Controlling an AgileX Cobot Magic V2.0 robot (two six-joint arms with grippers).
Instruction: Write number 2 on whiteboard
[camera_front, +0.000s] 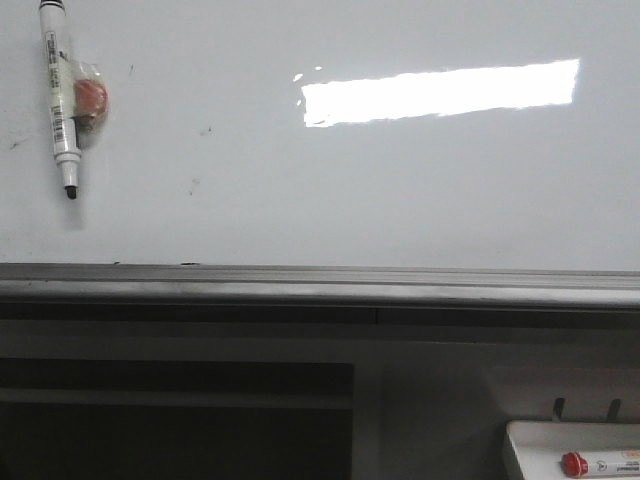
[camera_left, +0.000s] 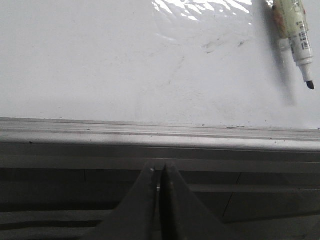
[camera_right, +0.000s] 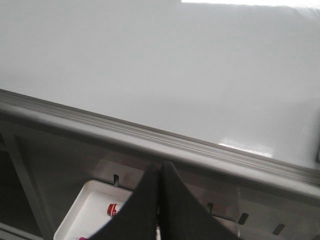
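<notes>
The whiteboard (camera_front: 330, 190) fills the front view, glossy white with a bright rectangular glare and a grey metal bottom rail (camera_front: 320, 284). No number 2 shows on it, only small dark specks. A white marker with a black tip (camera_front: 58, 100) hangs on the board at the upper left, point down, and also shows in the left wrist view (camera_left: 298, 40). My left gripper (camera_left: 160, 172) is shut and empty below the rail. My right gripper (camera_right: 160, 170) is shut and empty below the rail, above a white tray (camera_right: 82, 215). Neither gripper shows in the front view.
The small white tray (camera_front: 575, 440) with a red-capped marker (camera_front: 574, 463) hangs below the rail at the lower right; the red cap also shows in the right wrist view (camera_right: 114, 209). Dark panels (camera_front: 180, 420) lie under the rail on the left.
</notes>
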